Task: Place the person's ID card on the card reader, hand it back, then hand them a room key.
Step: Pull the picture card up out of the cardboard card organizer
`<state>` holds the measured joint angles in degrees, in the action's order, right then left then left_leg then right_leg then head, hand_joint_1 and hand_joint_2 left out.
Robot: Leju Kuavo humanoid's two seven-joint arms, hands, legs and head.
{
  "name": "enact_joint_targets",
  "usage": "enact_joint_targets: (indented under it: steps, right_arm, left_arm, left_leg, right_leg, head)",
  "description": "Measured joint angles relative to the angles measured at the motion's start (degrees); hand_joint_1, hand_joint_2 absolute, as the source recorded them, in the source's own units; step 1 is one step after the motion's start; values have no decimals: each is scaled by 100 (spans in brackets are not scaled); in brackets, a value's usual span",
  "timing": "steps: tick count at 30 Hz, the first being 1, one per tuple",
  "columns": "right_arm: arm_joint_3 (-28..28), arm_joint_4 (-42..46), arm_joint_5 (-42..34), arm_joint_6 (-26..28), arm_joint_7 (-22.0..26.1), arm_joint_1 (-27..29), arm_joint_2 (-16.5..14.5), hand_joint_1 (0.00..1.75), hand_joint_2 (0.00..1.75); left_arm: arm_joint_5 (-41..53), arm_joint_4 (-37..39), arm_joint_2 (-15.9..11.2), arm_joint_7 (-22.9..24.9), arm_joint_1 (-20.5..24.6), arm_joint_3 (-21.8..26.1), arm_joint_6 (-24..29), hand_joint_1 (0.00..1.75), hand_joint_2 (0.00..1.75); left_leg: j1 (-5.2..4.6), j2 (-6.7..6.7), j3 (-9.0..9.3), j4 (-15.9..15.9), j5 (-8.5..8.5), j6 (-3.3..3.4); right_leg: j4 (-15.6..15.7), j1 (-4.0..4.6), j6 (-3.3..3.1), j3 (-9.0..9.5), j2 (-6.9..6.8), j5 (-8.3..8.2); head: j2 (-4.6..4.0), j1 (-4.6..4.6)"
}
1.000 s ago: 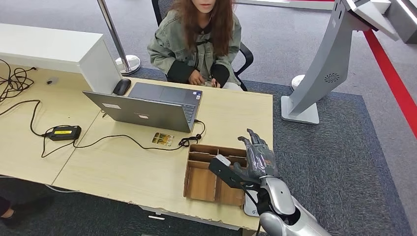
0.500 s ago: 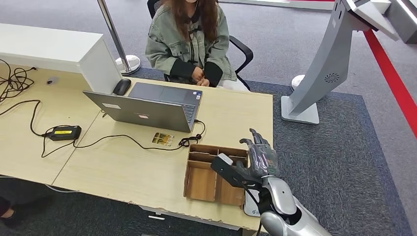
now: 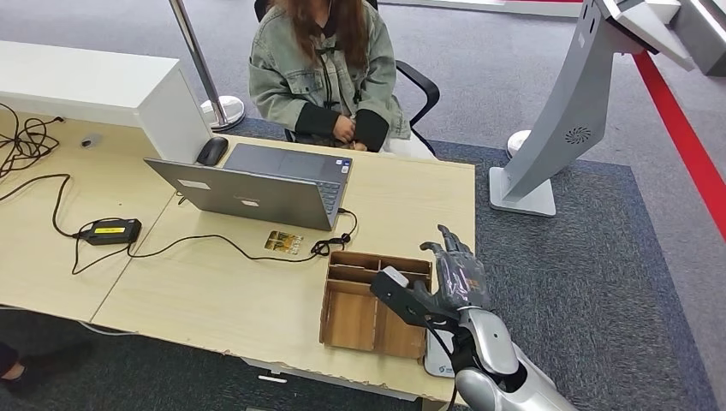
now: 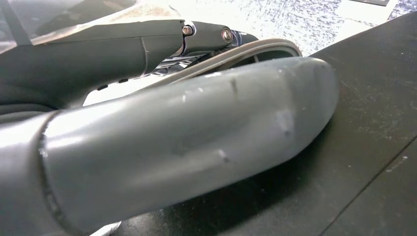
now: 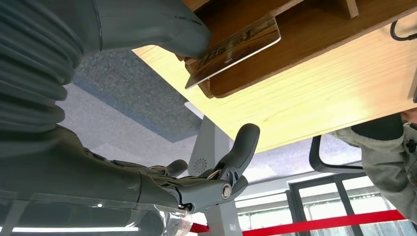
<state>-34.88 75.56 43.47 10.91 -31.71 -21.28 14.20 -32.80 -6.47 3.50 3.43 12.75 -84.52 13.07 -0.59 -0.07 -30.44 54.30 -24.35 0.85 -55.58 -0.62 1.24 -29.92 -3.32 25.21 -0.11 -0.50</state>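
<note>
Right hand (image 3: pixel 454 276): open and empty, fingers spread, above the wooden tray (image 3: pixel 347 321). Left hand (image 4: pixel 172 147): grip cannot be told.

Wooden tray (image 3: pixel 351 318) just left of right hand (image 3: pixel 454 278); laptop (image 3: pixel 257 184) beyond tray, person (image 3: pixel 321 73) behind desk (image 3: pixel 214 291).

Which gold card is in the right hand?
Neither: one gold card is in the wooden tray; the other card lies beside the grey laptop.
</note>
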Motion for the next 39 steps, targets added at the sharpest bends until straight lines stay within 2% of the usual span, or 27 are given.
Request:
enact_joint_targets:
  steps: [15,39]
  right_arm:
    - [-3,0,17,-5,0,27,-34,62,175]
    - [-4,-2,16,-5,37,25,-65,79,175]
  left_arm:
    - [2,0,4,33,1,-1,13,0,0]
    - [14,0,7,33,2,-2,11,0,0]
  left_leg:
    - [0,0,0,0,0,0]
    - [0,0,-1,0,0,0]
  right_leg:
    - [0,0,0,0,0,0]
    - [0,0,0,0,0,0]
  head:
    - [0,0]
    - [0,0]
